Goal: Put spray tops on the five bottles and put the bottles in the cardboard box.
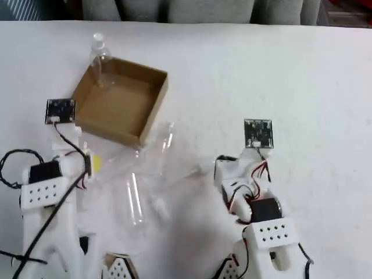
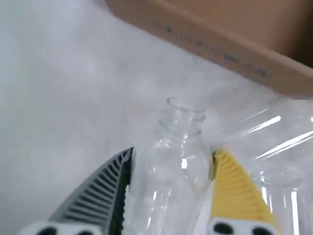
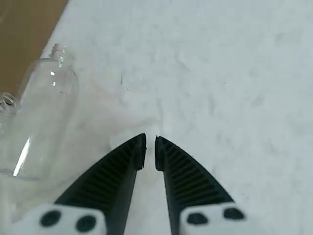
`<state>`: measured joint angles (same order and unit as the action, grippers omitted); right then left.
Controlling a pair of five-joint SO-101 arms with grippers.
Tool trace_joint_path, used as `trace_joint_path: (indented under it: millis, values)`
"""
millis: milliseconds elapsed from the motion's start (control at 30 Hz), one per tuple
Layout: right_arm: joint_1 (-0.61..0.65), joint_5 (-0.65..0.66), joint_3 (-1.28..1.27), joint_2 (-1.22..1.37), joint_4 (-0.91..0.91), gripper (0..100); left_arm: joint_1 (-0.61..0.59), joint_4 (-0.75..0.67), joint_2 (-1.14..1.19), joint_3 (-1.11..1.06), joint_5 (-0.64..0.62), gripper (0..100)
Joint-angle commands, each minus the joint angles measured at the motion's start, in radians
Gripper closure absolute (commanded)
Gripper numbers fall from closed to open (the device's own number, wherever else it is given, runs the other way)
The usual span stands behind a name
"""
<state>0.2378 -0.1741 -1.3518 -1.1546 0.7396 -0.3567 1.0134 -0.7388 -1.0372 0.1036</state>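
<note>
The open cardboard box (image 1: 119, 104) sits at the back left, with one clear bottle (image 1: 100, 53) upright at its far corner. Several clear, topless bottles (image 1: 135, 200) lie on the white table in front of the box. My left gripper (image 2: 171, 154), with one grey and one yellow finger, is shut on the shoulder of a clear bottle (image 2: 182, 142) whose open neck points toward the box wall (image 2: 220, 49). In the high view the left gripper (image 1: 92, 163) is near the box's front corner. My right gripper (image 3: 150, 144) is shut and holds nothing, low over bare table beside another lying bottle (image 3: 46, 117).
The right arm (image 1: 258, 203) stands at the front right with its gripper (image 1: 222, 168) pointing at the bottle pile. A small faint white piece (image 1: 195, 171) lies near it. The table's right half and back are open. Grey chair backs (image 1: 192, 10) line the far edge.
</note>
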Motion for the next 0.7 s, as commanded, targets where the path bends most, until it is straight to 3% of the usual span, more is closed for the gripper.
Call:
trace_joint_path:
  millis: [0,367,500,667]
  values:
    - [0.035,-0.015,0.098,0.062,-0.004,97.7,0.024,-0.037,-0.065,-0.003,-0.012,89]
    - [0.119,-0.216,0.381,0.624,-0.001,94.9,0.053,-0.037,-0.041,-0.002,-0.008,89]
    - [0.128,-0.244,0.394,0.684,-0.002,83.1,0.054,-0.037,-0.044,-0.002,-0.008,89]
    - [0.15,-0.288,0.407,0.693,-0.018,85.4,0.094,-0.035,-0.042,-0.002,0.021,89]
